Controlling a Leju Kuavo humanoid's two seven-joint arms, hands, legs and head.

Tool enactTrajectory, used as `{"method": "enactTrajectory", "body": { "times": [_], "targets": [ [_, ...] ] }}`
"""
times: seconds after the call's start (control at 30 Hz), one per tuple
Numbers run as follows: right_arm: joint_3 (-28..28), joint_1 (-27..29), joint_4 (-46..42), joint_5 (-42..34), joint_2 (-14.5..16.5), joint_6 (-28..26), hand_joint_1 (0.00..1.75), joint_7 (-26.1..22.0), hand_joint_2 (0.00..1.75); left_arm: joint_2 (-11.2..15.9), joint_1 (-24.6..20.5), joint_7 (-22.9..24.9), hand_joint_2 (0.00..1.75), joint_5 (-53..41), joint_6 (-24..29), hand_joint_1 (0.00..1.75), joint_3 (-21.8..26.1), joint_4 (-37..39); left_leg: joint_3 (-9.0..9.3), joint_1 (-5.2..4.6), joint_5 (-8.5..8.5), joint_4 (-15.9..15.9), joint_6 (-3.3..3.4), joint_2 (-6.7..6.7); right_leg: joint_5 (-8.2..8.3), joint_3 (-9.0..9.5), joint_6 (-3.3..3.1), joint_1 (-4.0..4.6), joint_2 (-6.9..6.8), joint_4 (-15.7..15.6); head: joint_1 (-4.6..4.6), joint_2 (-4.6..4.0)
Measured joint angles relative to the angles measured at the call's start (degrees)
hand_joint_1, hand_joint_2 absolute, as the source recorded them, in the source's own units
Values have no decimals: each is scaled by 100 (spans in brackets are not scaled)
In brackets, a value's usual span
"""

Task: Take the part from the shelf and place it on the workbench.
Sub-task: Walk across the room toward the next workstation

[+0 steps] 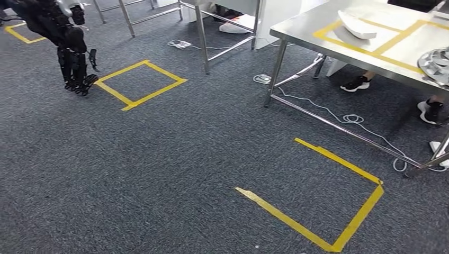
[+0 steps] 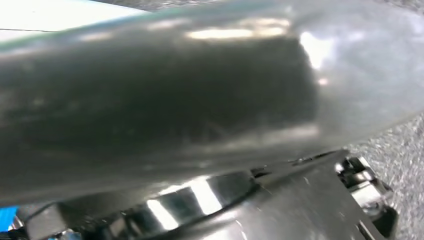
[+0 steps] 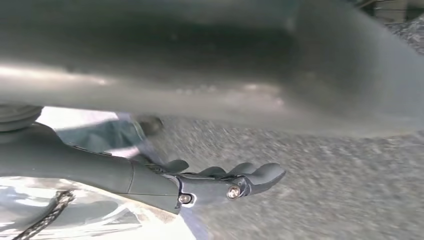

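Another robot stands on the grey carpet (image 1: 174, 159), its black legs showing at the top left of the head view. Just beside it, toward the middle of the room, there's a closed yellow tape square (image 1: 140, 84) on the floor. My right hand (image 3: 225, 182) shows in the right wrist view with fingers stretched out side by side over blurred carpet, nothing gripped; a big grey blurred surface sits close to the camera above it. Left wrist view is all blurred shiny metal, can't read the hand there. Well apart from the other robot, on the right side, stands the steel workbench (image 1: 302, 34) with yellow tape lines on top. A white curved part (image 1: 356, 26) lies on it inside the taped area, and a silver ribbed part (image 1: 437, 63) sits at the bench's edge. Under the bench: metal legs, a white cable (image 1: 344, 117) snaking on the floor, and a person's black shoes (image 1: 356, 83). An open yellow tape bracket (image 1: 339, 211) marks the carpet nearer me. Another metal frame (image 1: 204, 37) stands beyond the square.
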Motion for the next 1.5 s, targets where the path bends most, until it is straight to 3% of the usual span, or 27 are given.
{"method": "enactTrajectory", "body": {
  "times": [0.07, 0.1, 0.13, 0.2, 0.27, 0.33, 0.37, 0.43, 0.47, 0.57, 0.63, 0.7, 0.73, 0.8, 0.87, 0.93, 0.97, 1.0, 1.07, 1.13, 1.17, 1.23, 1.3, 1.37, 1.43, 1.47, 1.5],
  "targets": [
    [50, -1, -1, 21, -13, -19, 0, -19, 0, -13, -8, 0, 0, 1, -1, 0, -1, 0, -1, -4, 0, 11, -13, -156, 343, 312, -95, 14, 289, -783, -8, 0],
    [69, 0, -1, 25, -21, -34, 0, -26, 0, -21, -15, 0, 0, 1, -1, 0, -2, 0, -18, 8, 6, 13, -35, -226, 406, 417, -125, 23, 405, -1015, -9, 0],
    [85, 1, -1, 27, -28, -50, 0, -31, 0, -28, -18, 0, 0, 2, -1, 0, -2, 0, -41, 28, 17, 14, -67, -291, 394, 464, -140, 31, 457, -1097, -14, 0],
    [124, 2, 1, 29, -27, -80, 0, -38, 0, -26, -9, 0, 0, 5, -1, 0, -2, 0, -78, 59, 41, 13, -141, -408, 428, 521, -156, 36, 336, -1163, -12, 0],
    [162, 5, 3, 29, -23, -91, 0, -39, 0, -15, 3, -2, 0, 13, 1, 0, -2, 0, -159, 43, -74, 189, -203, -217, 471, 591, -192, 11, 166, -1259, -29, 0],
    [180, 16, 9, 29, -21, -51, 0, -32, 0, -2, -6, -10, 0, 33, 2, 0, -1, 0, -432, 43, -411, 774, -268, 165, 475, 642, -223, 3, -29, -1316, -49, 0],
    [182, 22, 14, 29, -21, -21, 0, -25, 0, 2, -12, -15, 0, 43, 2, 0, 0, 0, -619, 66, -591, 1157, -305, 285, 465, 649, -229, 5, -132, -1318, -54, 0],
    [185, 27, 27, 29, -20, 19, 0, -13, 0, 8, -7, -22, 0, 54, 2, 0, 0, 0, -821, 128, -695, 1579, -372, 383, 434, 655, -215, 3, -330, -1315, -54, 0],
    [187, 26, 34, 29, -19, 24, 0, -10, 0, 14, 1, -23, 0, 56, 2, 0, 0, 0, -757, 160, -584, 1470, -403, 417, 416, 661, -199, -4, -420, -1313, -54, 0],
    [195, 19, 47, 29, -20, 28, 0, -7, 0, 26, 6, -28, 0, 59, 2, 0, 0, 0, -137, 204, -89, 342, -450, 711, 326, 731, -105, -13, -642, -1291, -57, 0],
    [204, 7, 50, 29, -24, 27, 0, -7, 0, 20, -4, -33, 0, 59, 2, 0, 1, 0, 48, 180, -29, -4, -384, 826, 272, 790, -23, 7, -738, -1278, -39, 0],
    [218, -16, 51, 29, -24, 33, 0, -5, 0, 23, 1, -37, 0, 59, 2, 0, 2, 0, 25, 153, -38, -1, -286, 710, 250, 852, 46, -5, -813, -1295, -19, 0],
    [224, -27, 52, 28, -22, 44, 0, -1, 0, 27, 8, -41, 0, 60, 4, 0, 2, 0, 22, 153, -33, -12, -246, 655, 210, 865, 78, -22, -756, -1274, -12, 0],
    [229, -37, 55, 27, -18, 85, 0, 14, 0, 31, 10, -60, 0, 75, 10, 0, 3, 0, 27, 162, -10, -37, -165, 536, -33, 706, 110, -49, -452, -922, 8, 0],
    [233, -22, 58, 26, -17, 124, 0, 37, 0, 30, 2, -84, 0, 117, 4, 0, 6, 0, 17, 151, -5, -42, -114, 400, -415, 284, 95, -48, -153, -86, 26, 0],
    [238, -4, 61, 19, -10, 115, 0, 68, 0, 32, 2, -95, 0, 177, -11, 0, 15, 0, 18, 128, -7, -41, -97, 232, -546, -93, 69, -40, -87, 538, 29, 0],
    [240, -1, 63, 13, -3, 93, 0, 80, 0, 34, 8, -96, 0, 207, -20, 0, 22, 0, 25, 119, -8, -40, -96, 141, -430, -142, 50, -37, -77, 524, 28, 0],
    [243, -3, 63, 6, 4, 64, 0, 90, 0, 34, 14, -98, 0, 233, -33, 0, 31, 0, 35, 114, -9, -39, -98, 47, -208, -74, 25, -35, -47, 265, 28, 0],
    [246, -11, 63, -10, 16, -7, 0, 69, 0, 28, 15, -102, 0, 279, -69, 0, 50, 0, 42, 111, -15, -30, -116, -128, 260, 225, -32, -41, 240, -566, 27, 0],
    [252, -22, 63, -22, 20, -99, 0, -10, 0, 19, 9, -92, 0, 323, -76, 0, 89, 0, 2, 128, -11, -16, -174, -279, 416, 435, -51, -45, 518, -1077, 27, 1],
    [261, -32, 63, -19, 20, -136, 0, -51, 0, 17, 11, -83, 0, 343, -61, 0, 111, 0, -24, 144, 2, -17, -219, -348, 395, 468, -53, -39, 552, -1132, 27, 1],
    [308, -56, 64, 5, 20, -172, 0, -87, 0, 21, 34, -69, 0, 387, -4, 0, 146, 0, -64, 175, 20, -18, -304, -416, 418, 525, -83, -25, 409, -1185, 28, 0],
    [377, -65, 65, 26, 21, -173, 0, -67, 0, 26, 46, -64, 0, 425, 44, 0, 175, 0, -188, 157, -145, 240, -350, -132, 448, 580, -142, -30, 215, -1257, 7, 0],
    [450, -49, 68, 29, 23, -164, 0, -18, 0, 33, 33, -61, 0, 461, 90, 0, 219, 0, -514, 137, -514, 930, -374, 254, 437, 618, -180, -18, -3, -1285, -13, 0],
    [518, -34, 74, 29, 24, -146, 0, 34, 0, 41, 32, -56, 0, 505, 153, 0, 266, 0, -803, 143, -732, 1535, -401, 376, 406, 635, -189, -4, -224, -1280, -14, 0],
    [553, -34, 76, 29, 24, -134, 0, 50, 0, 47, 43, -54, 0, 524, 183, 0, 286, 0, -806, 146, -681, 1561, -408, 398, 391, 646, -186, -2, -321, -1278, -15, 0],
    [582, -39, 78, 30, 25, -121, 0, 59, 0, 54, 55, -52, 0, 538, 202, 0, 301, 0, -688, 147, -528, 1351, -409, 424, 374, 664, -179, -1, -405, -1276, -15, 0]
  ]
}}
